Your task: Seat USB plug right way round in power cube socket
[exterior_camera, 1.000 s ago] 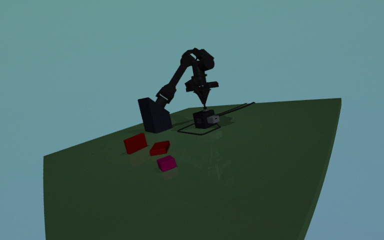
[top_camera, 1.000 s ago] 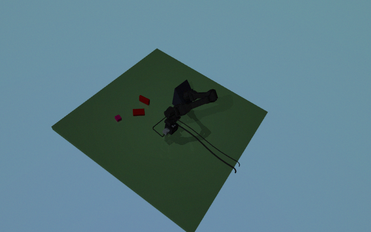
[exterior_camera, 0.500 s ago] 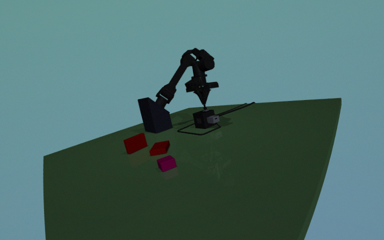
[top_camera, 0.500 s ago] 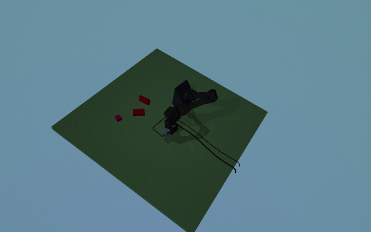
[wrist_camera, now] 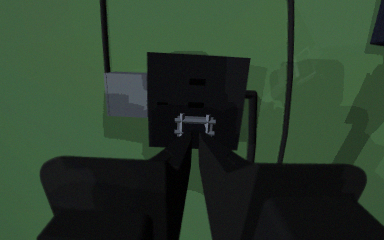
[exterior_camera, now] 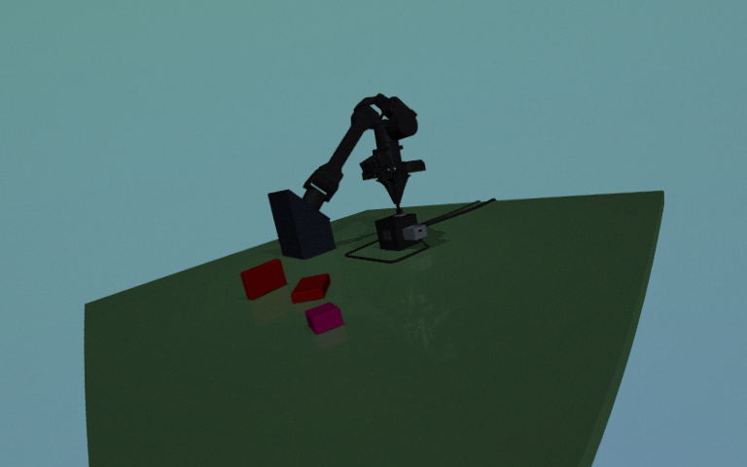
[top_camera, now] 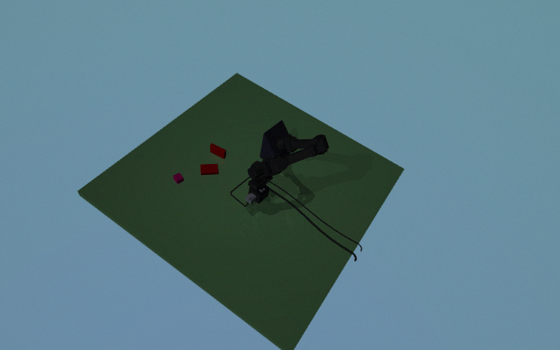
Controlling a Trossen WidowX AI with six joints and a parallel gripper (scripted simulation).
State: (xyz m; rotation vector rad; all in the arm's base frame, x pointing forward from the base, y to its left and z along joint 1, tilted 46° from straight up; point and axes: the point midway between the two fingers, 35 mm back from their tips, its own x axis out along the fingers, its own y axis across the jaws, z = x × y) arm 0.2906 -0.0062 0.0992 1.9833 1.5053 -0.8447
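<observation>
We see the green desk (top_camera: 185,247) (exterior_camera: 385,385) (wrist_camera: 50,30) carrying everything. Our arm (top_camera: 303,154) (exterior_camera: 347,143) arches from its base (top_camera: 272,142) (exterior_camera: 302,231) (wrist_camera: 380,30), near the cube, and reaches down above the cube (top_camera: 260,195) (exterior_camera: 389,233) (wrist_camera: 200,67). Dark cables (top_camera: 316,224) (exterior_camera: 459,212) (wrist_camera: 289,75) run from beside the cube to the desk's edge. Two red blocks, one standing (top_camera: 217,151) (exterior_camera: 264,278) and one lower (top_camera: 209,169) (exterior_camera: 311,288), sit well apart from the cube; a pink block (top_camera: 178,178) (exterior_camera: 324,318) is farther from it. A grey block (top_camera: 250,198) (exterior_camera: 415,232) (wrist_camera: 126,95) touches the cube's side. Our fingers (exterior_camera: 397,205) are nearly together, holding the plug (exterior_camera: 399,211) at the cube's top. We cannot tell its depth or which way round it is.
</observation>
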